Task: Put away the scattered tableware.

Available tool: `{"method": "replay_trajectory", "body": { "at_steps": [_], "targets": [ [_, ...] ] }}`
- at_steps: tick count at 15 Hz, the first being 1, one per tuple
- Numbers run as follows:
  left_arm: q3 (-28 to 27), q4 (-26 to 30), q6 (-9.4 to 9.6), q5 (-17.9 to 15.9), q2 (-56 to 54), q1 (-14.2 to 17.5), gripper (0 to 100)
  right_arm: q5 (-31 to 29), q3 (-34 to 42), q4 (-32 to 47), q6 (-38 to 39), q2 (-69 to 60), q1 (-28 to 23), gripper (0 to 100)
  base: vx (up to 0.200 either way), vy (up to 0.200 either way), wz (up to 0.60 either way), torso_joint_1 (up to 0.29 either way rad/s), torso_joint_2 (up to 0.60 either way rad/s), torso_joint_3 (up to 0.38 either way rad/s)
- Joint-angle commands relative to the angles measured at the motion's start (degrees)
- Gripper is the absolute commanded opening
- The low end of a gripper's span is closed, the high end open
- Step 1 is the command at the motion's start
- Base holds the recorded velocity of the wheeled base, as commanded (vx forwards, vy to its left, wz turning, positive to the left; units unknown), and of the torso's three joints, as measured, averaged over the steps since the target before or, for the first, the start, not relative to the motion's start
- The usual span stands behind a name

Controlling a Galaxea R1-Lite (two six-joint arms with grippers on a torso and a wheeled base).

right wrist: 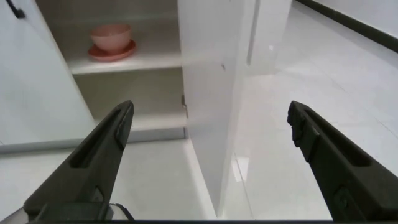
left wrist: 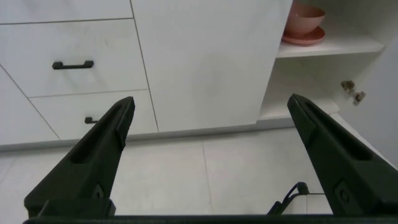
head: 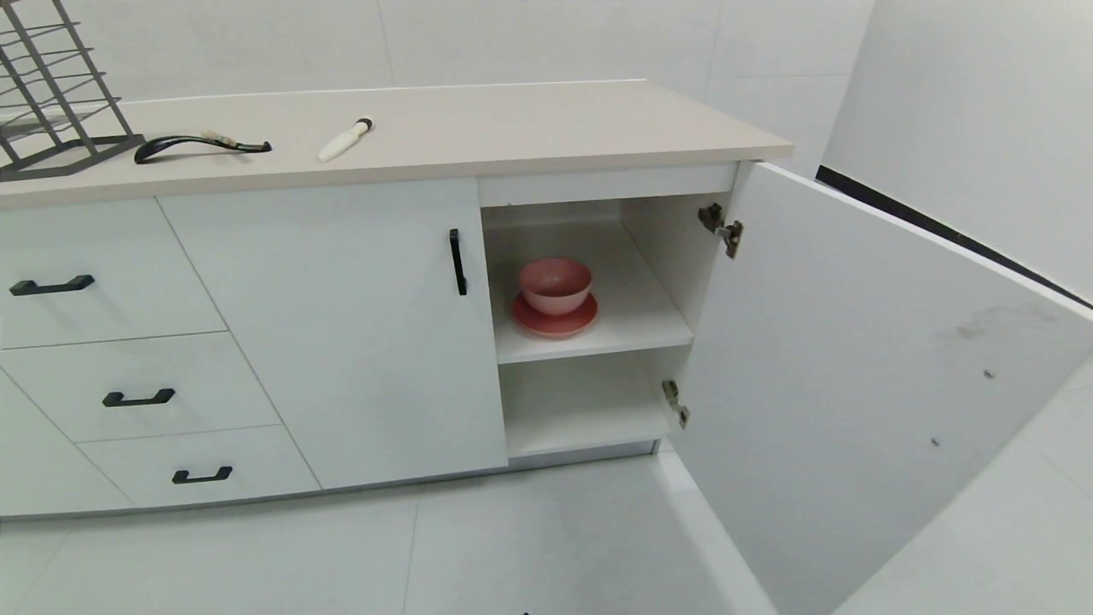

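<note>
Right now my left gripper [left wrist: 211, 102] hangs low over the floor, fingers spread wide and empty, and my right gripper [right wrist: 211, 109] is the same, near the swung-out cabinet door [head: 854, 384]. The pink bowl [head: 555, 284] sits on a red plate [head: 555, 327] on the upper shelf [head: 636, 312]. Near the front of the countertop [head: 529, 128] lie a white-handled utensil [head: 345, 139] and, to its left, a black utensil [head: 248, 147] beside a wire rack [head: 51, 94].

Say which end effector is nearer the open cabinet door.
Right. The right end effector hangs just before the open cabinet door; the left end effector faces the drawers, farther off.
</note>
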Motion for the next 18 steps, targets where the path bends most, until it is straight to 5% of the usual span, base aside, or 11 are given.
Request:
{"method": "replay_trajectory", "body": {
  "at_steps": [1, 5, 12, 13, 18],
  "targets": [
    [0.0, 0.0, 0.01, 0.1, 0.0, 0.0, 100, 0.0, 0.5, 0.0, -0.1, 0.1, 0.0, 100, -0.200, 0.000, 0.00, 0.002, -0.01, -0.002],
    [0.0, 0.0, 0.10, 0.0, 0.0, 0.0, 100, 0.0, 0.5, 0.0, -0.1, 0.0, 0.0, 100, 0.000, -0.200, 0.00, 0.001, 0.00, 0.002],
    [0.0, 0.0, 0.10, 0.1, 0.0, 0.0, 100, 0.0, 0.5, 0.0, -0.2, 0.1, -0.1, 100, 0.000, 0.000, 0.00, 0.000, 0.00, 0.000],
    [0.0, 0.0, 0.10, 0.1, 0.0, 0.0, 100, 0.0, 0.5, 0.0, -0.2, 0.1, -0.1, 0, 0.000, 0.000, 0.00, 0.000, 0.00, 0.000],
    [0.0, 0.0, 0.01, 0.1, 0.0, 0.0, 100, 0.0, 0.5, 0.0, -0.1, 0.1, -0.1, 0, -0.120, -0.200, 0.00, 0.000, 0.01, 0.002]
  ]
}}
